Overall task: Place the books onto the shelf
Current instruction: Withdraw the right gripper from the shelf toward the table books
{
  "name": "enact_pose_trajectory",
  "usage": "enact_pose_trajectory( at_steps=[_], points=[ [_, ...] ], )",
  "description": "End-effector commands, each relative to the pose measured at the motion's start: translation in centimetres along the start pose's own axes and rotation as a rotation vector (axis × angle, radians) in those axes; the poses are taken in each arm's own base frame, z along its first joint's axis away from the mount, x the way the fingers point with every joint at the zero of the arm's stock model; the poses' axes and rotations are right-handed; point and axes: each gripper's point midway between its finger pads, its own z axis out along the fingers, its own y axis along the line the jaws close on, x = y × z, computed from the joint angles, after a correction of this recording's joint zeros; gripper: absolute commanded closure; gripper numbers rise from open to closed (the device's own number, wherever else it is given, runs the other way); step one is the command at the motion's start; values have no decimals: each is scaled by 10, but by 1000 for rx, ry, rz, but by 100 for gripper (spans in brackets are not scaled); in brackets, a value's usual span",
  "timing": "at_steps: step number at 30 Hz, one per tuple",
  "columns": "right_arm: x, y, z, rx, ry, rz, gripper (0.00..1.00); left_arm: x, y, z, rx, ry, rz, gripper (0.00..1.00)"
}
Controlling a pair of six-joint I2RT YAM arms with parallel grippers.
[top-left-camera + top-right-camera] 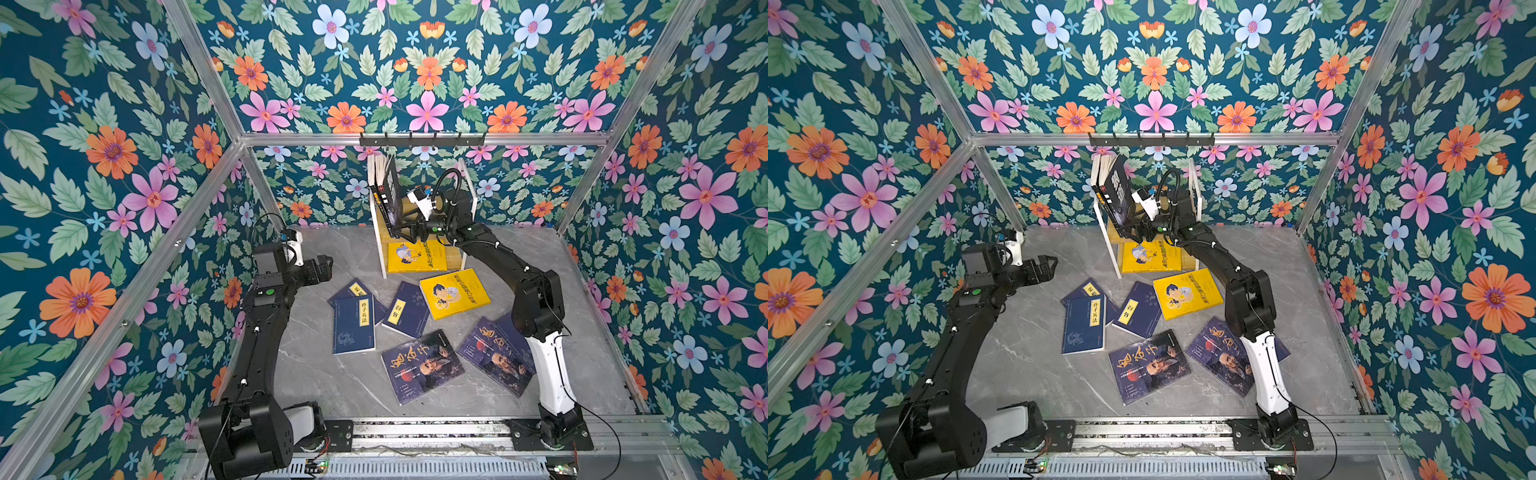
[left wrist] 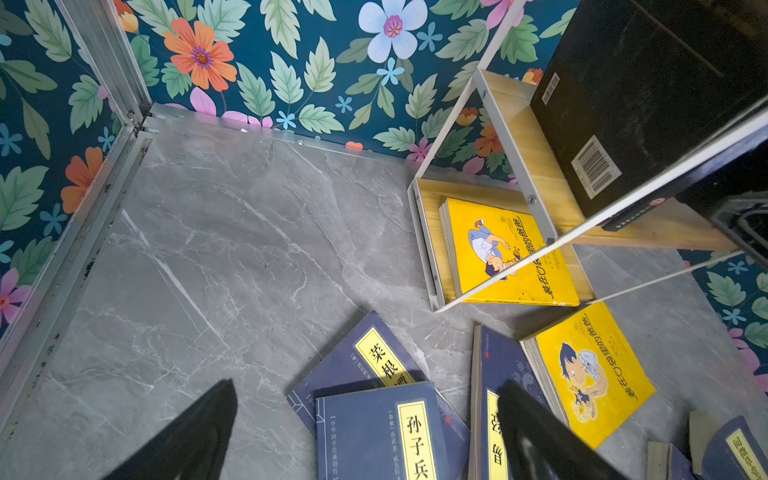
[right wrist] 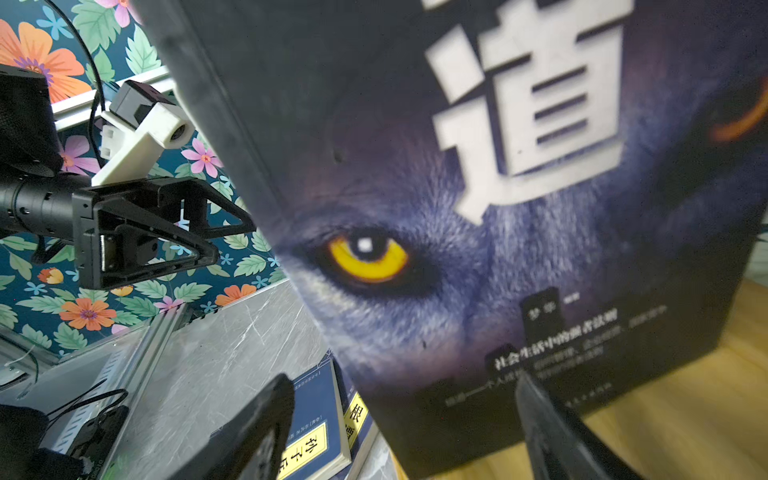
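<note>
The shelf (image 1: 379,249) stands at the back of the table. Black books (image 1: 390,195) stand leaning on its upper board, and a yellow book (image 1: 415,257) lies on the lower one. My right gripper (image 1: 405,230) is open at the upper board; in the right wrist view its fingers (image 3: 266,415) straddle the lower corner of the outermost black book (image 3: 457,208), with a gap on one side. On the table lie another yellow book (image 1: 455,293), four navy books (image 1: 353,324) and two purple-blue ones (image 1: 422,365). My left gripper (image 1: 326,266) hovers open and empty left of the navy books (image 2: 374,432).
A black hook rail (image 1: 422,140) hangs on the back frame bar above the shelf. Floral walls and aluminium posts (image 1: 199,199) close in the grey marble table (image 1: 332,382) on three sides. My right arm's white forearm (image 1: 548,365) crosses over a purple-blue book.
</note>
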Motion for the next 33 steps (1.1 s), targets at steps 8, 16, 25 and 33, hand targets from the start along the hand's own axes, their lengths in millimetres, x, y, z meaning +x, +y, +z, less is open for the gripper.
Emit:
enact_pose_trajectory(
  at_steps=[8,16,25,33],
  points=[
    [-18,15,-4,-31,-8,-58,18,-4,-2,-2,9,-27,19,0],
    [-37,33,-34,85,-72,-36,18,17,0,2,9,48,-1,0],
    [19,70,-59,357,-9,171,17,70,2,14,35,195,-111,0],
    [81,132,-32,422,90,362,16,125,4,32,81,342,-236,0]
  ],
)
